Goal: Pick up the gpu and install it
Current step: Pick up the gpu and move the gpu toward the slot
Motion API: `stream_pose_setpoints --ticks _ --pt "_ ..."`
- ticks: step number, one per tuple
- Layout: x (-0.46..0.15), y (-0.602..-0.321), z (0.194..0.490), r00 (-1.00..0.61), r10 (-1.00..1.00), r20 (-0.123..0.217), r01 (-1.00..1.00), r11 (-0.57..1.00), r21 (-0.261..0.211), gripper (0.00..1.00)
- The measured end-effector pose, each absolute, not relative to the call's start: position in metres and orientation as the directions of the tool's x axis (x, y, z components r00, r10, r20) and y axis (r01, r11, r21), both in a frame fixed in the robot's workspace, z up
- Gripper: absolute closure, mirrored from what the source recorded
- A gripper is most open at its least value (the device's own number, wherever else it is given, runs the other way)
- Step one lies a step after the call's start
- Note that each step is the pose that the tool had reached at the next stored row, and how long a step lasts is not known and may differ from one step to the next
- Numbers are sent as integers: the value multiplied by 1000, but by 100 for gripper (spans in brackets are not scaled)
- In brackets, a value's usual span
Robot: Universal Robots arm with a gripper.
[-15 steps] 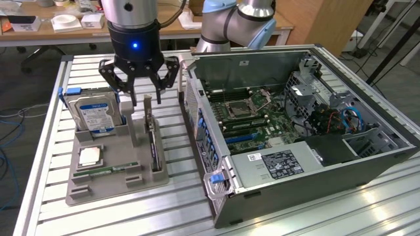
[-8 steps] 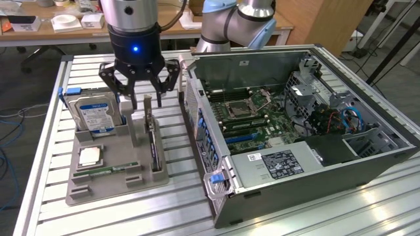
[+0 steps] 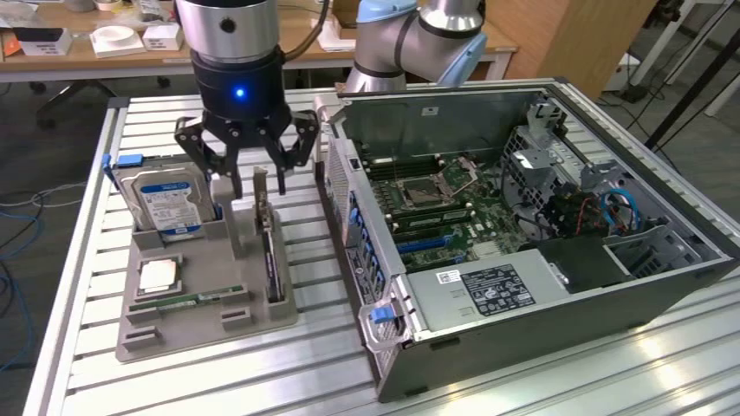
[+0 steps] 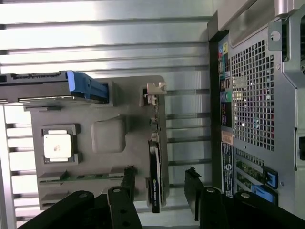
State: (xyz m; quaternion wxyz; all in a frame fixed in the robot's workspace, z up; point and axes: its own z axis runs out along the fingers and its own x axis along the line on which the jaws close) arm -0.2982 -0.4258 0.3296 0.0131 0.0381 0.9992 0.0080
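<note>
With gripper (image 3: 260,179) spread over the gpu's (image 3: 269,238) far end, risks pinching off-centre, tilting and jamming it in the tray (image 3: 173,338).

Exterior view looks down from higher up; wrist view stares below the gripper (image 3: 256,186) at the parts tray (image 4: 107,133) (both share it).

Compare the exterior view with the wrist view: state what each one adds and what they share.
Exterior view adds: the computer case's open interior, with motherboard and power supply.
Wrist view adds: the case's rear panel face-on, with its grille and ports.
Shared: the grey tray holding the hard drive, processor, RAM stick and the gpu standing on edge, with the open end effector nearest the gpu.
</note>
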Motion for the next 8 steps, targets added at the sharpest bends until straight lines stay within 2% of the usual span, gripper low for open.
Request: stream_pose_setpoints --ticks 8 --pt "-298 -430 327 -997 77 -26 77 997 11 45"
